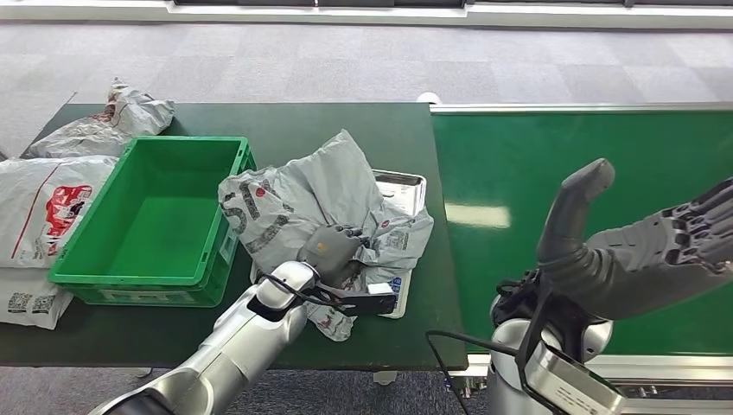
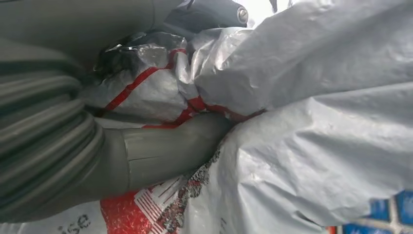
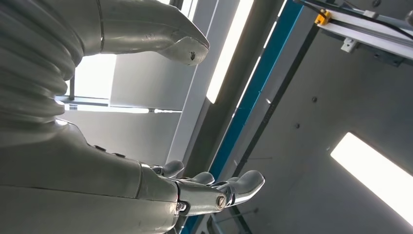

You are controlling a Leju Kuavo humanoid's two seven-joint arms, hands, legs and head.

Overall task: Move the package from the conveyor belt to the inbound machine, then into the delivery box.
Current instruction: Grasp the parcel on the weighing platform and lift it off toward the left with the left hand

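Observation:
A crumpled grey plastic package (image 1: 311,194) with black and red print lies on the silver tray of the inbound machine (image 1: 408,183), between the green delivery box (image 1: 156,225) and the conveyor belt (image 1: 519,173). My left hand (image 1: 333,246) sits on the package's near side. In the left wrist view its thumb (image 2: 170,151) digs into a fold of the package (image 2: 316,97), and the dark fingers close over bunched plastic. My right hand (image 1: 631,246) hangs above the belt's near part, palm turned up, thumb and fingers (image 3: 234,187) spread, holding nothing.
The green box is empty and stands left of the tray on the dark green table (image 1: 346,121). Other grey and white mail bags (image 1: 43,207) lie at the table's left end, one more (image 1: 121,117) behind the box. The belt surface shows no parcels.

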